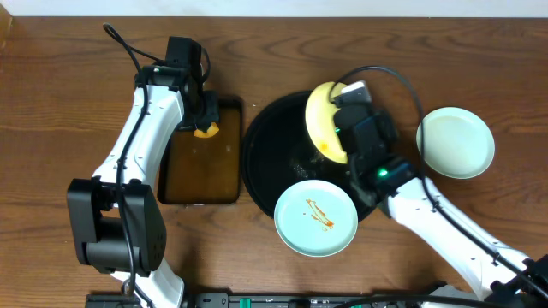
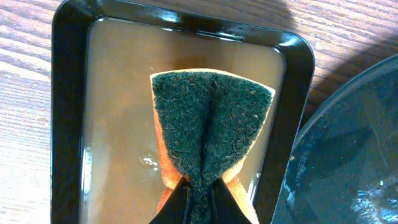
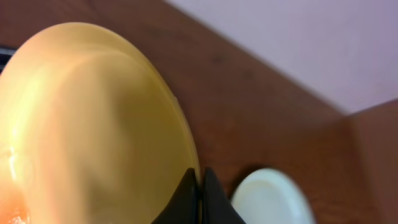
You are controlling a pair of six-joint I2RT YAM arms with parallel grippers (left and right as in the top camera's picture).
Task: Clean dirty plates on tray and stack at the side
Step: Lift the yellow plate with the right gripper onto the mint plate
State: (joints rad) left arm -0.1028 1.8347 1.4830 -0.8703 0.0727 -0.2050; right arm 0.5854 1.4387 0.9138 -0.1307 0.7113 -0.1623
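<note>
My right gripper point(image 1: 341, 128) is shut on the rim of the pale yellow plate point(image 1: 324, 120) and holds it tilted on edge above the round black tray point(image 1: 265, 145). In the right wrist view the yellow plate point(image 3: 87, 124) fills the left and the fingers point(image 3: 200, 186) pinch its rim. A mint-green plate with a reddish sauce smear point(image 1: 315, 217) lies on the tray's front rim. A clean mint-green plate point(image 1: 455, 142) lies on the bare wood at the right; it also shows in the right wrist view point(image 3: 270, 199). My left gripper point(image 2: 199, 202) is shut on a green and orange sponge point(image 2: 208, 124).
A rectangular brown tray with a black rim point(image 1: 202, 158) holds liquid, left of the round tray; it fills the left wrist view point(image 2: 68, 112). The sponge point(image 1: 205, 130) hangs over its far end. The round tray's edge point(image 2: 348, 137) shows at the right of the left wrist view.
</note>
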